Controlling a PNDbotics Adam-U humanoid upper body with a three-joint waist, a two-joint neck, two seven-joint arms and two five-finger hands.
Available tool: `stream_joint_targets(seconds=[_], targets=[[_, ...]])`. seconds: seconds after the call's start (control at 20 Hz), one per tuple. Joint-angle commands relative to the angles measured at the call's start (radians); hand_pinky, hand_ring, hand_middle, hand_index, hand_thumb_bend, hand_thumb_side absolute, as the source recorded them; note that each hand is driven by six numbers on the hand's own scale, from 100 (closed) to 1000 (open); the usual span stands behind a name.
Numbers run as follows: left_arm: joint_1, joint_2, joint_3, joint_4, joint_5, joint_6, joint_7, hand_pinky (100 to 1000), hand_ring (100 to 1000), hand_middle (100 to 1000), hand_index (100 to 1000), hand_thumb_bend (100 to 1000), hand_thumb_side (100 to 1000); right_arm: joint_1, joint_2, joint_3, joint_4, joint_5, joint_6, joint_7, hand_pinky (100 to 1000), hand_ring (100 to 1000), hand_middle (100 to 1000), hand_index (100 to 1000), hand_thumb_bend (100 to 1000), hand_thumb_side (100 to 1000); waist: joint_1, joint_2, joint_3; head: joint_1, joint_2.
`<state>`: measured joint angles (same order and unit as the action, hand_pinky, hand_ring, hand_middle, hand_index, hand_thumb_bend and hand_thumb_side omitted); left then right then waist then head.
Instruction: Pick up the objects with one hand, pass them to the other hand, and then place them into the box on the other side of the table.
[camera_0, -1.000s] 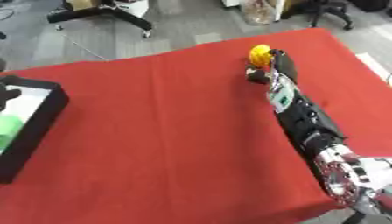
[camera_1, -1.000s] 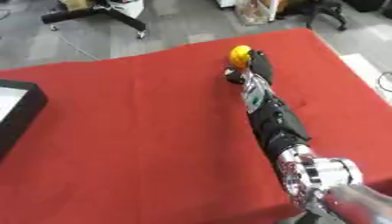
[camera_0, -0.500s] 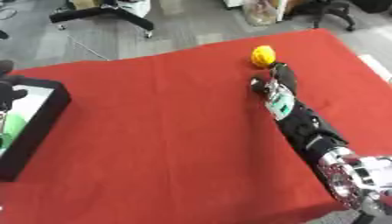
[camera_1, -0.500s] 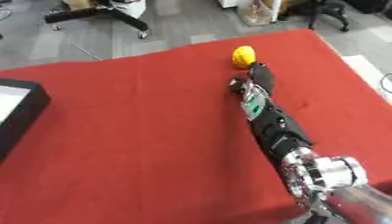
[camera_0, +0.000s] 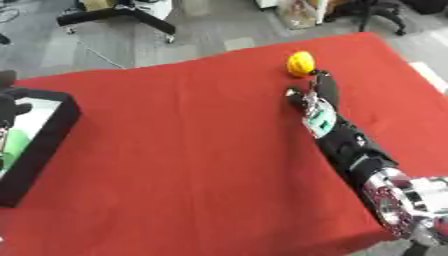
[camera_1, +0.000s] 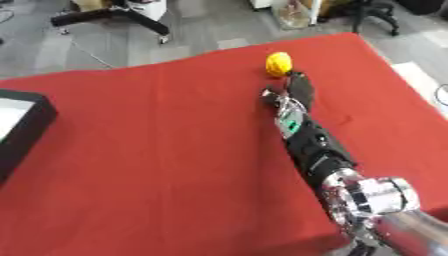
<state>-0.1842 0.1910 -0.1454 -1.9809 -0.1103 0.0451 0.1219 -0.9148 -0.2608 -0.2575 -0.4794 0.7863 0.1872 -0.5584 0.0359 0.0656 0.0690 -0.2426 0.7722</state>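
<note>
Where the box (camera_0: 39, 145) shows green inside, left eye only.

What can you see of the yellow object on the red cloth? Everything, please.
The yellow object is small and roundish, bright yellow with a slightly ridged or lumpy surface; its material cannot be told. It sits on the red cloth near the table's far edge, toward the right side. The right hand lies just in front of it, fingertips close by its near side; whether they touch it is unclear. Nothing encloses it.
</note>
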Motion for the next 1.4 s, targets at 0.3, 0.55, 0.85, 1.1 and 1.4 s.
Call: stream_joint_targets(seconds=[0.3, 0.55, 0.85, 1.1, 1.4], targets=[[-0.012, -0.006, 0.001, -0.019, -0.003, -0.001, 0.004, 769, 779, 805, 785, 515, 744, -0.066, -0.052, -0.042, -0.134, 0.006, 0.009, 0.012, 853, 887, 852, 849, 334, 402, 0.0, 0.026, 0.014, -0.035, -0.002], [-0.028, -0.008, -0.004, -0.019, -0.011, -0.004, 0.002, 769, 779, 818, 785, 514, 747, -0.091, -0.093, -0.06, -0.123, 0.021, 0.047, 0.012, 860, 900, 880, 868, 341, 415, -0.008, 0.057, 0.046, -0.063, -0.002], [-0.041, -0.009, -0.004, -0.019, -0.027, -0.005, 0.004, 767, 780, 825, 784, 511, 751, -0.096, -0.163, -0.068, -0.033, -0.031, 0.108, -0.022, 863, 905, 888, 877, 325, 409, -0.021, 0.093, 0.088, -0.086, -0.003], [-0.05, -0.009, -0.008, -0.019, -0.034, -0.006, 0.004, 768, 780, 825, 784, 500, 756, -0.09, -0.197, -0.049, 0.05, -0.104, 0.117, -0.062, 856, 891, 842, 837, 262, 350, -0.024, 0.111, 0.093, -0.094, -0.019], [-0.053, -0.01, -0.012, -0.019, -0.033, -0.007, 0.001, 771, 774, 826, 783, 487, 761, -0.08, -0.196, -0.001, 0.103, -0.191, 0.047, -0.092, 824, 809, 595, 576, 100, 135, -0.02, 0.111, 0.088, -0.094, -0.017]])
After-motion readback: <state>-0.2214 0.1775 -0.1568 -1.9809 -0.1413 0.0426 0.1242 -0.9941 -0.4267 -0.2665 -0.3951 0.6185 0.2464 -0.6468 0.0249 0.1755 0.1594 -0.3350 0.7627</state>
